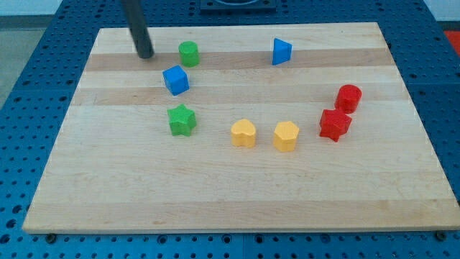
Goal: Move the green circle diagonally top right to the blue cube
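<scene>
The green circle (188, 53) is a short green cylinder near the view's top, left of centre. The blue cube (175, 80) sits just below and slightly left of it, a small gap apart. My tip (145, 55) rests on the board left of the green circle, about a block's width away, and above-left of the blue cube. The dark rod rises from it to the view's top edge.
A green star (182, 119) lies below the blue cube. A blue triangle block (281, 51) is at the top, right of centre. Two yellow blocks (244, 133) (285, 136) sit mid-board. A red cylinder (348, 97) and red star (335, 124) are at the right. The wooden board (230, 194) lies on a blue perforated table.
</scene>
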Motion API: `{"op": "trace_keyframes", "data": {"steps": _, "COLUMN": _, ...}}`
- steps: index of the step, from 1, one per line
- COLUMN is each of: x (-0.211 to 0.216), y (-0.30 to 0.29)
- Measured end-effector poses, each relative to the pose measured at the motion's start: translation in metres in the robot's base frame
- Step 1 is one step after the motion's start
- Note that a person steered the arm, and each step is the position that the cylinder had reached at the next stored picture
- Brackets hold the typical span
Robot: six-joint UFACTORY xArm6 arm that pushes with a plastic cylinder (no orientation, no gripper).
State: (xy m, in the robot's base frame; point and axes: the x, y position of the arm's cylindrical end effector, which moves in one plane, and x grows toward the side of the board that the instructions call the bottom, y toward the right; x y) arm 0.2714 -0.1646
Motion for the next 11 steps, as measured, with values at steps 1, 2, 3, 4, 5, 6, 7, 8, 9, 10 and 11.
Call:
{"op": "trace_keyframes", "data": {"steps": 1, "x": -0.018, "y": 0.022}}
{"op": "trace_keyframes", "data": {"steps": 2, "x": -0.007, "y": 0.063}}
{"op": "trace_keyframes", "data": {"steps": 3, "x": 0.007, "y": 0.082}}
{"op": "trace_keyframes", "data": {"steps": 4, "x": 0.029, "y": 0.042}}
{"op": "trace_keyframes", "data": {"steps": 5, "x": 0.039, "y": 0.062}}
{"op": "trace_keyframes", "data": {"steps": 6, "x": 0.039, "y": 0.081}}
{"op": "trace_keyframes", "data": {"steps": 7, "x": 0.050, "y": 0.070}}
{"op": "trace_keyframes", "data": {"steps": 8, "x": 0.075, "y": 0.077}}
{"op": "trace_keyframes", "data": {"steps": 9, "x": 0.080, "y": 0.120}}
{"op": "trace_keyframes", "data": {"steps": 10, "x": 0.084, "y": 0.149}}
{"op": "trace_keyframes", "data": {"steps": 11, "x": 0.117, "y": 0.148}}
